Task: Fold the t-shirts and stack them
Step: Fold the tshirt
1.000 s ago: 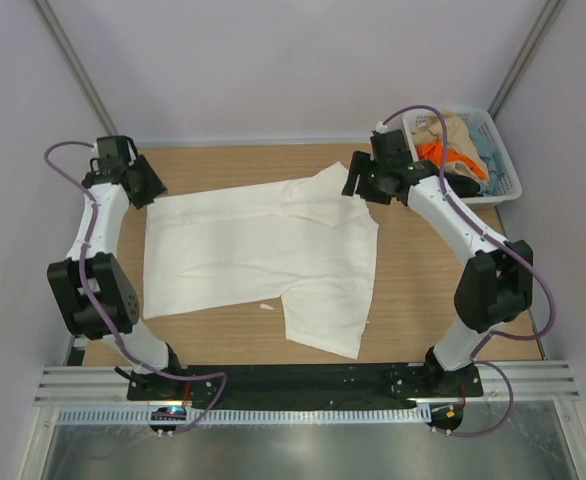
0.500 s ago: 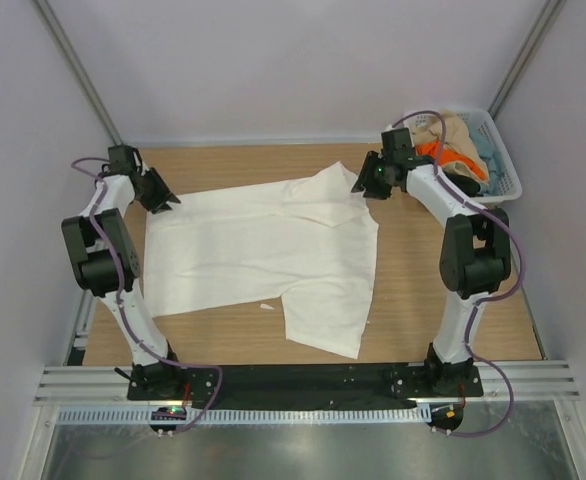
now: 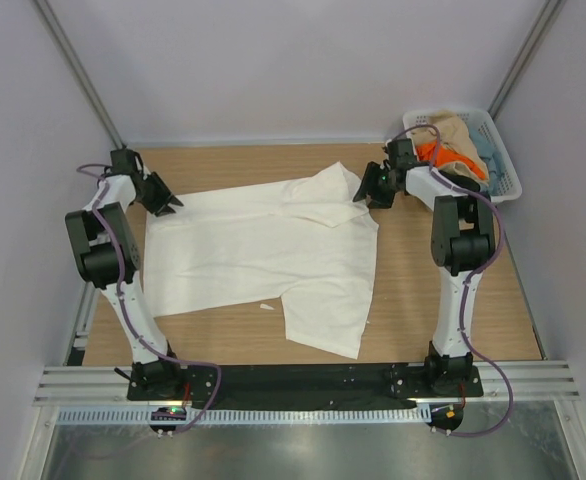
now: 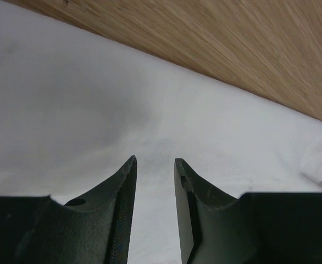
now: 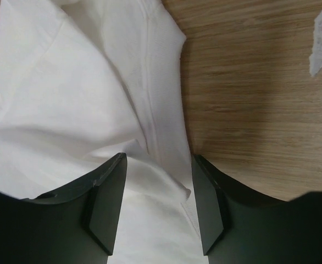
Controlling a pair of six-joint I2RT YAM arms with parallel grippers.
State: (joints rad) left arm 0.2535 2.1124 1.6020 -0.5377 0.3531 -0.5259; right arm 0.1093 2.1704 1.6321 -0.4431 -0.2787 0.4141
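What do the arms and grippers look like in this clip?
Left arm and right arm have white links, bulky black joints and a purple cable trailing to each base. Left gripper and right gripper carry matte black fingers tapering to blunt points, with flat inner faces. No markings visible.

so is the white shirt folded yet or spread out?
Spread out. The white shirt lies open on the table, body and near sleeve flat; only the far sleeve is rumpled.

The wooden table bears a spread white t-shirt and a corner basket.
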